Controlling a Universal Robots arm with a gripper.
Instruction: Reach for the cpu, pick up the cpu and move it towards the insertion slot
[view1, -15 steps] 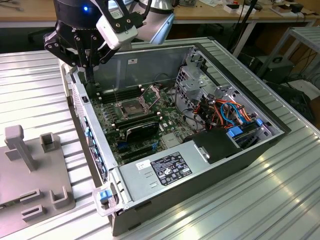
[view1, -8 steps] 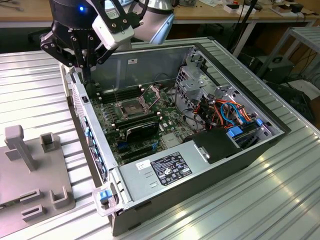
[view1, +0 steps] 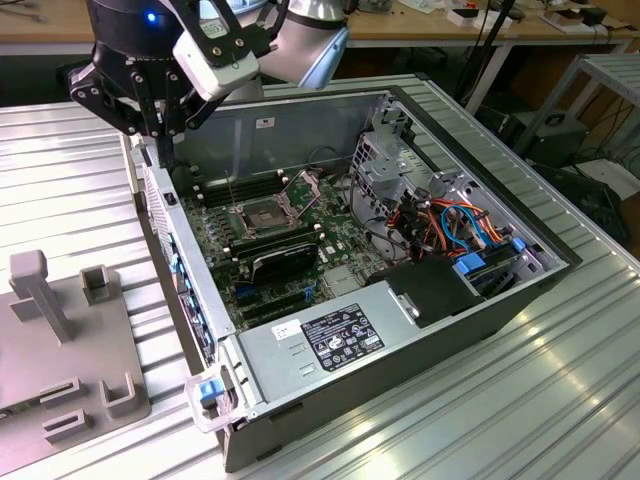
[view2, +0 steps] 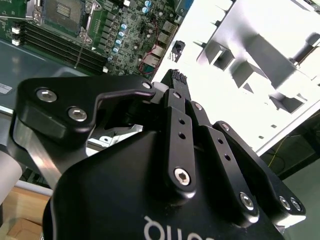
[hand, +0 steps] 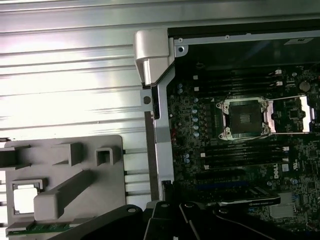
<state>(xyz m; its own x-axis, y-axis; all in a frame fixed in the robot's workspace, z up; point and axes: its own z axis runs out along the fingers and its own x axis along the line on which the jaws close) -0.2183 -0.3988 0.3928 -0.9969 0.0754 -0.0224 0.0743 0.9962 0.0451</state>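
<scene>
My claw (view1: 160, 135), pinched shut and empty, hangs over the computer case's (view1: 300, 125) edge, apart from the chip (hand: 25, 198) in its grey tray (hand: 107, 192) and the socket (view1: 262, 215).

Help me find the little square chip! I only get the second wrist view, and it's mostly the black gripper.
Observer: In the first wrist view, the small pale square cpu lies in a square pocket of the grey plastic holder plate, outside the open metal computer case.
Operator: Where's my gripper then?
Observer: In the exterior view, the black gripper hangs above the edge of the computer case, on the side facing that plate.
Operator: Is the socket ready?
Observer: In the exterior view, the square silver-rimmed insertion slot has its hinged metal frame tilted up, and its dark centre is bare.
</scene>
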